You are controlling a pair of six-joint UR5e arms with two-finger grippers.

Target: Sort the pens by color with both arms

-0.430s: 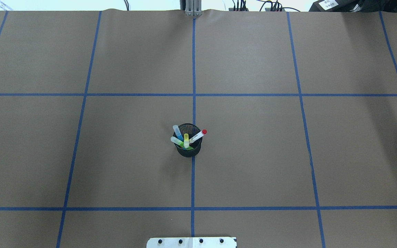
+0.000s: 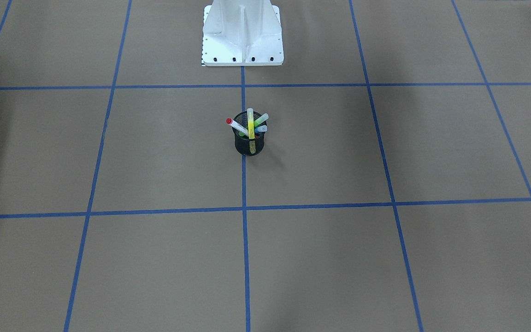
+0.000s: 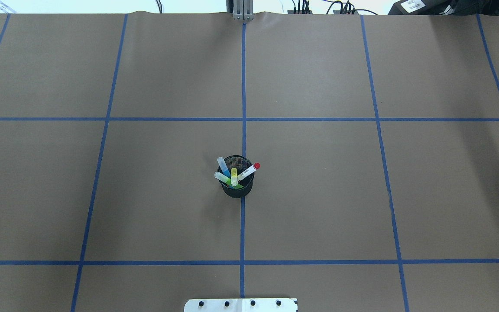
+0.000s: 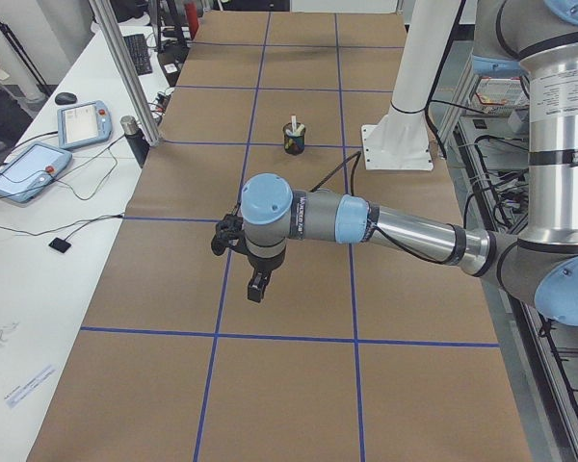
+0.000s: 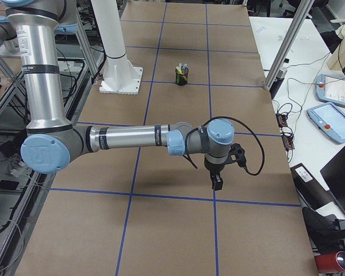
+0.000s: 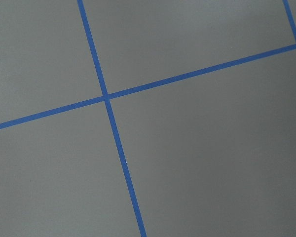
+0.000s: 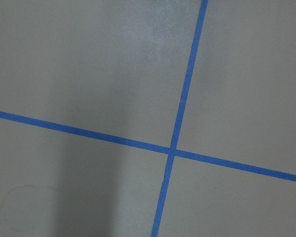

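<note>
sorting not yet begun: all pens wait in the cup

the pens (image 2: pixel 250 122) stand together in a black mesh cup (image 3: pixel 236 188) at the middle of the worktop (image 3: pixel 319 195). the cup sits on the centre blue tape line, a little in front of the white pedestal base (image 2: pixel 242 41). i see a red-capped white marker (image 3: pixel 248 171), a blue highlighter (image 3: pixel 223 166), a yellow highlighter (image 3: pixel 234 177) and a green highlighter (image 3: pixel 222 178), each leaning on the rim. no pen lies outside the cup, so i judge that the step in hand is the first reach.

the left arm (image 4: pixel 366 219) and the right arm (image 5: pixel 132 137) each hang over their own end of the worktop, well apart from the cup. their jaws show only in the side views, so i cannot tell if they are wide or narrow. the wrist cameras show only brown paper and crossing tape.

the next move probably calls for one arm to travel to the centre and come down from above on one free cap. the red marker leans to the right arm's side. the pens are crowded, so a neighbour may be pushed or the cup tipped.
</note>
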